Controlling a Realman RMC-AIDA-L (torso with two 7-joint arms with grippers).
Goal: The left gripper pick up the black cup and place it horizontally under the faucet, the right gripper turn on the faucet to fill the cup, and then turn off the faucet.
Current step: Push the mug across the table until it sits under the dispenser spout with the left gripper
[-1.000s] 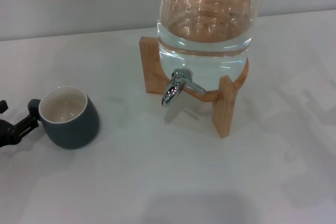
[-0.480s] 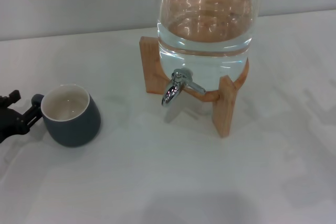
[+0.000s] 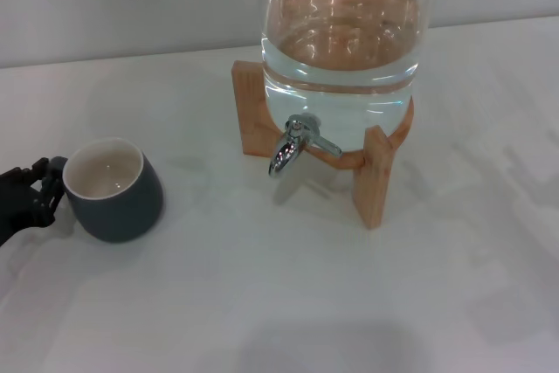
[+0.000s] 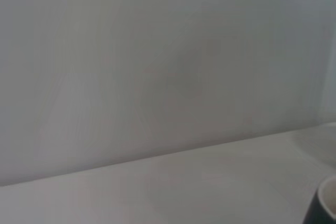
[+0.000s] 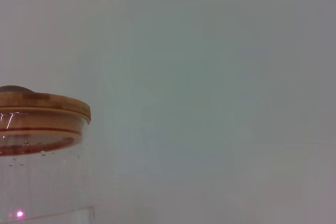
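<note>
**Left gripper closes in on the cup handle**

The water dispenser (image 3: 342, 50) stands far centre on its wooden stand (image 3: 376, 172), the faucet (image 3: 293, 146) untouched. The black cup (image 3: 113, 189) sits upright, near left, well apart from the faucet. The left gripper (image 3: 31, 189) has crept in to the handle since a second ago; whether it grips yet, I cannot tell. The right gripper is out of sight.
</note>
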